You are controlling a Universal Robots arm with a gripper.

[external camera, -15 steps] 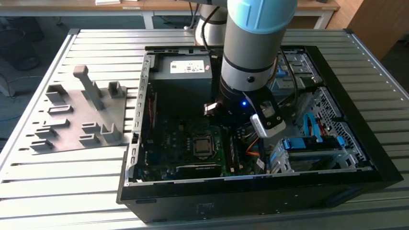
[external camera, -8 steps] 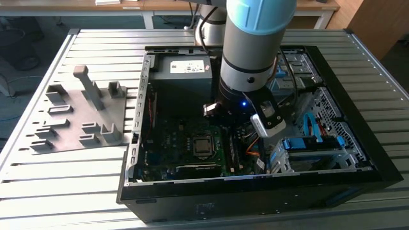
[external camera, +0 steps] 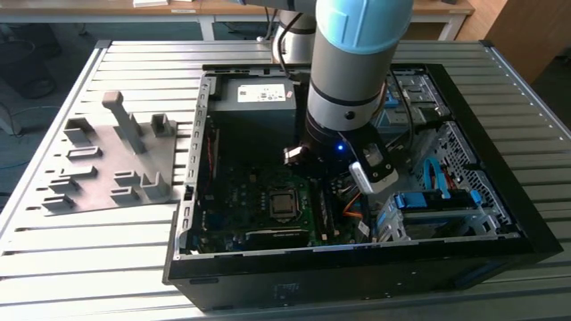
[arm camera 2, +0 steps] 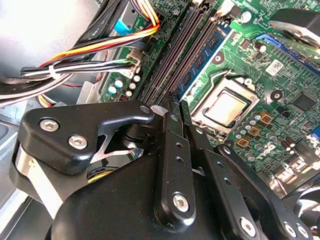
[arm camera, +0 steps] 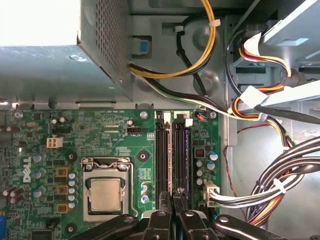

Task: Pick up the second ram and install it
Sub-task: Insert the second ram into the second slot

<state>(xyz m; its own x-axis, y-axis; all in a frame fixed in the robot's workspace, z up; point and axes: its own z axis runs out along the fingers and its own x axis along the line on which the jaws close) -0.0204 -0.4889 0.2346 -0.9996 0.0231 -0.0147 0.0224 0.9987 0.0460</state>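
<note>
Gripper (arm camera: 173, 202) hangs inside the open computer case (external camera: 499, 221), jaws clenched directly above the memory slots (arm camera: 172, 155); CPU socket (arm camera: 106, 192) alongside, cable bundle (arm camera: 280, 185) crowding the other side.

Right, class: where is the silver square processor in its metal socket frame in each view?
Exterior view: silver square processor at the exterior view's left of the long black memory slots.
Second wrist view: processor beside those slots.
First wrist view: processor beside those slots.
Shared landmark: the slots.
</note>
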